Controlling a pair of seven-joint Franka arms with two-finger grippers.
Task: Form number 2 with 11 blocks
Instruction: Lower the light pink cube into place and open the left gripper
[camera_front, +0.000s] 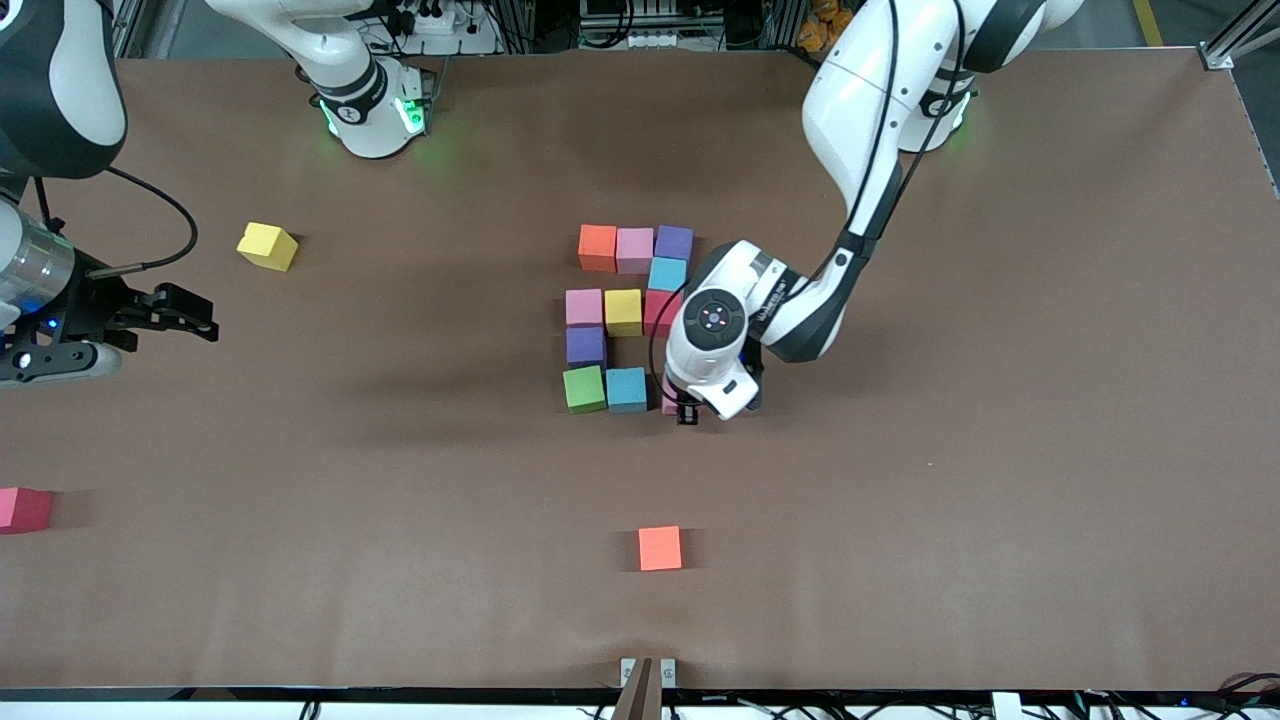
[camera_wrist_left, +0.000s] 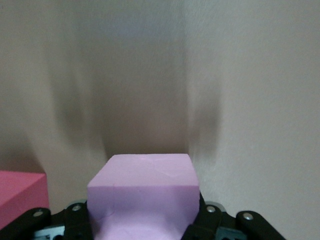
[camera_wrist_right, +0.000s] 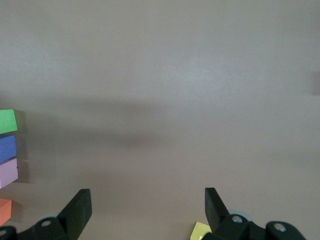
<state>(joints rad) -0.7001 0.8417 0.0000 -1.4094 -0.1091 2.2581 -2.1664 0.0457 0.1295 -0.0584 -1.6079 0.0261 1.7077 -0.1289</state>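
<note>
Now the left claw (camera_front: 688, 408) grips a pink block (camera_wrist_left: 142, 192) beside the blue one (camera_front: 626, 389) — right claw (camera_front: 190, 313) waits, wide open.

The blocky digit of matte coloured cubes (camera_front: 623, 312) sits mid-table on the brown table (camera_front: 1000, 450). At the end of its row nearest the front camera, beside the light blue matte cube (camera_front: 626, 390), the left gripper (camera_front: 688, 412) clamps the pale pink matte cube (camera_wrist_left: 142, 190). A lone orange matte cube (camera_front: 660, 548) lies near the table's front-camera edge. A lone yellow matte cube (camera_front: 267, 246) and a deep pink matte cube (camera_front: 22, 508) lie toward the right arm's end, the latter at the edge. The right gripper (camera_front: 190, 315) hangs spread between them.
</note>
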